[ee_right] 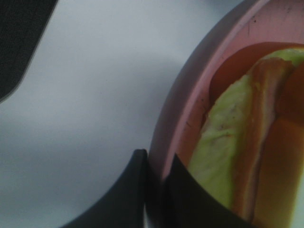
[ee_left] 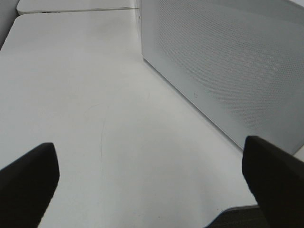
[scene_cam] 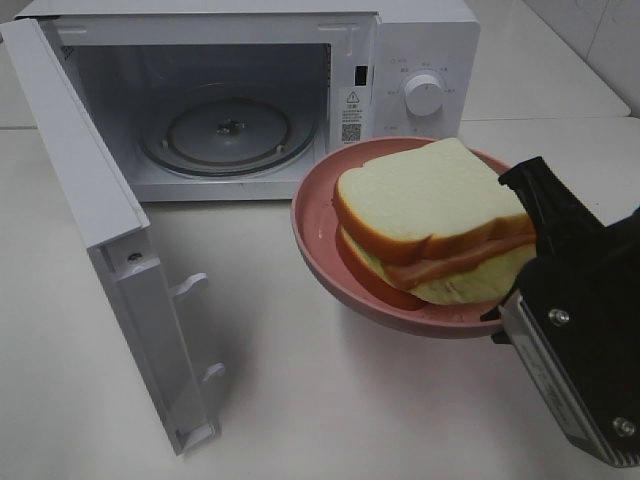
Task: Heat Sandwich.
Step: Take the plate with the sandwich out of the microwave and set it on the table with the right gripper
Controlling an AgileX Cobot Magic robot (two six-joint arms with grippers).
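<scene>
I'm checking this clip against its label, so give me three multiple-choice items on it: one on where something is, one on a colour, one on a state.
1. Where is the sandwich?
A. On the microwave turntable
B. On a plate held up in front of the microwave
C. Flat on the table beside the door

2. What colour is the plate?
A. Pink
B. Blue
C. White

3. How does the microwave door stand?
A. Shut
B. Removed
C. Swung wide open

Answers: 1 B, the right claw pinches the plate's rim and the turntable is bare. 2 A, pink in both the high and right wrist views. 3 C, the cavity of the microwave is fully exposed.
</scene>
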